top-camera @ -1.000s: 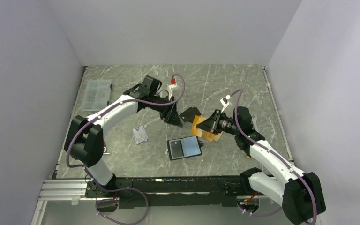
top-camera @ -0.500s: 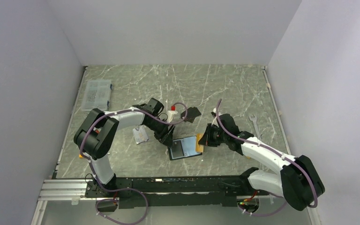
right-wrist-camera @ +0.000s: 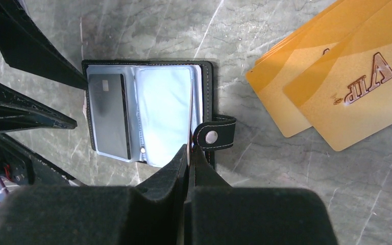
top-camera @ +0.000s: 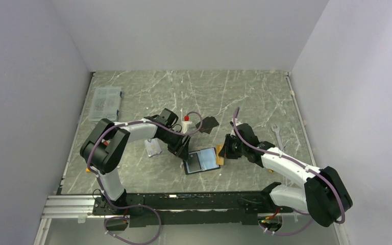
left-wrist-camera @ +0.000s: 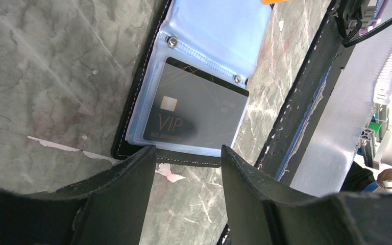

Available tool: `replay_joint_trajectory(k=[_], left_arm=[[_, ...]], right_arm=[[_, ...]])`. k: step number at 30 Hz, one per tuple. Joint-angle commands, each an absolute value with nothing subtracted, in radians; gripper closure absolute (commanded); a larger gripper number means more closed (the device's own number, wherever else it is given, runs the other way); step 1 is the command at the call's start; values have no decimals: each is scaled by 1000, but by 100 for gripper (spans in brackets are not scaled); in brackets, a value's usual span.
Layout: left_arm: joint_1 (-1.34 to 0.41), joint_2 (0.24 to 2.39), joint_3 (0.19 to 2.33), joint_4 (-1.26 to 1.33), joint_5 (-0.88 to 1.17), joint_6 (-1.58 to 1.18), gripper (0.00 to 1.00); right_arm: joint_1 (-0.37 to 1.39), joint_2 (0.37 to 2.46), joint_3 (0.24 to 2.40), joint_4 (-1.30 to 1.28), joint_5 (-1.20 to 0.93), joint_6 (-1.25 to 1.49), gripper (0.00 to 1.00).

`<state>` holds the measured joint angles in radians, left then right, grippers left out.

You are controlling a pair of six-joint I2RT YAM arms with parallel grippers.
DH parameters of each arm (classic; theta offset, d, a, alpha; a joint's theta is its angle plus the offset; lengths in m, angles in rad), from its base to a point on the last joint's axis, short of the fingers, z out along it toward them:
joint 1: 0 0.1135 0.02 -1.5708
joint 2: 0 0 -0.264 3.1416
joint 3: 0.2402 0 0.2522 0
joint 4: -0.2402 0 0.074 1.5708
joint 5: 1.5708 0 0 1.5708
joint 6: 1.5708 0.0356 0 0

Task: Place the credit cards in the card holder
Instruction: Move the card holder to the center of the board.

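Observation:
The card holder (top-camera: 201,161) lies open on the table, and a black VIP card (left-wrist-camera: 194,115) sits in its clear pocket. My left gripper (left-wrist-camera: 187,153) is open, its fingertips at the holder's left edge (right-wrist-camera: 89,107) with bare table between them. My right gripper (right-wrist-camera: 189,149) is shut on an orange card (top-camera: 219,156) seen edge-on, at the holder's right side by the snap tab (right-wrist-camera: 212,136). More orange cards (right-wrist-camera: 337,87) lie overlapped to the right. Several black cards lie behind the holder.
A few silver cards lie left of the left gripper. A clear box of screws (top-camera: 105,102) is at the far left and a wrench (top-camera: 277,133) at the right. The table's metal front rail (left-wrist-camera: 337,127) runs close to the holder.
Both arms came down to the holder: the left from behind it to its left edge, the right from the orange cards to its right side. Left jaws narrowed slightly.

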<state>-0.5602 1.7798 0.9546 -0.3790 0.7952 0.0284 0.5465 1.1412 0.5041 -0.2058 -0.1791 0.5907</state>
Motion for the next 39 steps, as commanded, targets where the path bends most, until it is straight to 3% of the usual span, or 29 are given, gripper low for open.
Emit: replay_joint_trajectory(k=[1,22,30,39], left_arm=[[-571,1798,990,-386,587,58,43],[-549,1863,1195,-567,638,141,48],[-533,1825,1242,-659,677,165,38],[-534,1864,1128,-573,700,83,39]], right_arm=[[553,1157,516,-144,-189,586,100],[557,1063,482,-164,-146,596,100],[557,1088,479,-117,-165,610,100],[558,1102,465,-87,-160,619,100]])
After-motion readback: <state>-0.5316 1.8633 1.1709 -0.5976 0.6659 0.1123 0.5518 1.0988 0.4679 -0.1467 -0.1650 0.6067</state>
